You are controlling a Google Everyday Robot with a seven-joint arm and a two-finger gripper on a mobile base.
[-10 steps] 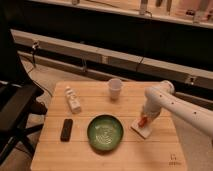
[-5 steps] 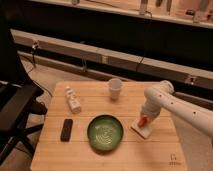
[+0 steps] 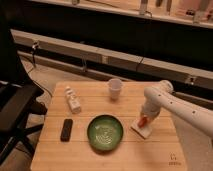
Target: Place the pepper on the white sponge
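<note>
1. Single view, raised, angled down and forward across the worktop (image 3: pixel 55 150) toward a dark back wall (image 3: pixel 100 30).
2. Mid range: whole worktop in frame, office chair (image 3: pixel 15 105) at left edge.
3. Arm (image 3: pixel 185 107) enters from frame right; end effector (image 3: pixel 144 119) sits low at the white sponge (image 3: pixel 142 130), worktop's right side.

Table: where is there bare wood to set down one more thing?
Bare wood runs along the front edge of the table, below the green bowl and the black bar. A smaller patch lies between the white bottle and the cup. The right side is crowded: the hand is at the pepper over the white sponge.
</note>
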